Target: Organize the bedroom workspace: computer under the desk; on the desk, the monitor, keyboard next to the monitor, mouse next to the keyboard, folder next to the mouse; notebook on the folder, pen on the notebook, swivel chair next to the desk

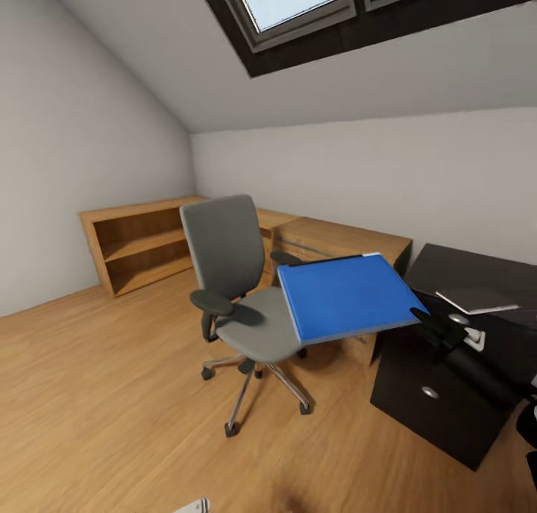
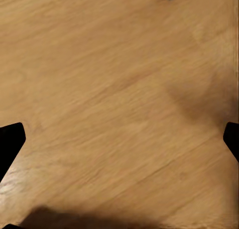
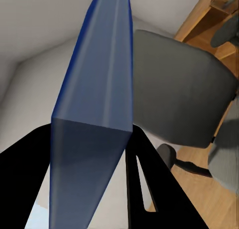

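The bright blue folder (image 1: 347,297) hangs in the air, roughly flat, above the right side of the swivel chair's seat and beside the black desk (image 1: 477,271). My right gripper (image 1: 426,320) is shut on its near right corner. In the right wrist view the folder (image 3: 99,79) runs edge-on between the black fingers of the right gripper (image 3: 92,154). The grey swivel chair (image 1: 231,274) (image 3: 179,89) stands on the wood floor left of the desk. A thin grey notebook (image 1: 477,298) lies on the desk top. My left gripper (image 2: 119,144) points down at bare floor, open and empty.
Low wooden shelving (image 1: 142,244) lines the far left wall, and a wooden cabinet (image 1: 339,241) stands behind the chair. The desk's black drawer unit (image 1: 432,394) is at the near right. Dark-framed skylights (image 1: 291,6) sit overhead. Open wood floor (image 1: 112,394) spreads to the left.
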Controlling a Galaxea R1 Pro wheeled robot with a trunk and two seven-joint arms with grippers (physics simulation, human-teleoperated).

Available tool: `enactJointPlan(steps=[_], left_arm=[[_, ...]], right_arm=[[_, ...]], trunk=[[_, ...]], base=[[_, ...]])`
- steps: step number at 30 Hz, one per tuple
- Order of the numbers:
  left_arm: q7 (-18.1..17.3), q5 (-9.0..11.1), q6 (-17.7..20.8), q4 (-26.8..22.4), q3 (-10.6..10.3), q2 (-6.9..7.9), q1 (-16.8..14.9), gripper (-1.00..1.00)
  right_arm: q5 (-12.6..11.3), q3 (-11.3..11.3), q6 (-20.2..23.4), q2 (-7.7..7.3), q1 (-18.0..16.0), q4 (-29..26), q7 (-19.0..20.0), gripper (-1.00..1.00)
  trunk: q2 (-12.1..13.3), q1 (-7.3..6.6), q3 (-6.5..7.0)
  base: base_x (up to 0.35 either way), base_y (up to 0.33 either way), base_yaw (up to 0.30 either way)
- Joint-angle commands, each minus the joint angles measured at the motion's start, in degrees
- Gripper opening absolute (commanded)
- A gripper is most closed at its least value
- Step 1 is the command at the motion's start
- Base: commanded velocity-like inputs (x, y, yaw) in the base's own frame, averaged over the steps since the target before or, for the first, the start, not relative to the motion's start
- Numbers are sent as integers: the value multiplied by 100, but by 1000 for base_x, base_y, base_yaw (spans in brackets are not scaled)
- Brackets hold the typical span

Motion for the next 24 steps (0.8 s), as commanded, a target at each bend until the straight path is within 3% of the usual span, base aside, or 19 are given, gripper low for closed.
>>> enactJointPlan(steps=[1,9,24], left_arm=[[42,22,20,-11,-15,4,-2,100],[42,18,20,-11,-15,4,-4,100],[42,34,0,-2,1,14,-5,100]], right_arm=[[34,-7,26,1,-5,3,34,-100],[41,-7,26,-2,-5,2,34,-100],[114,0,34,26,-5,-3,34,-100]], trunk=[[39,-27,19],[359,-203,209],[961,-532,565]], base=[[-334,-72,-236],[-241,-27,-236],[-13,-1,-220]])
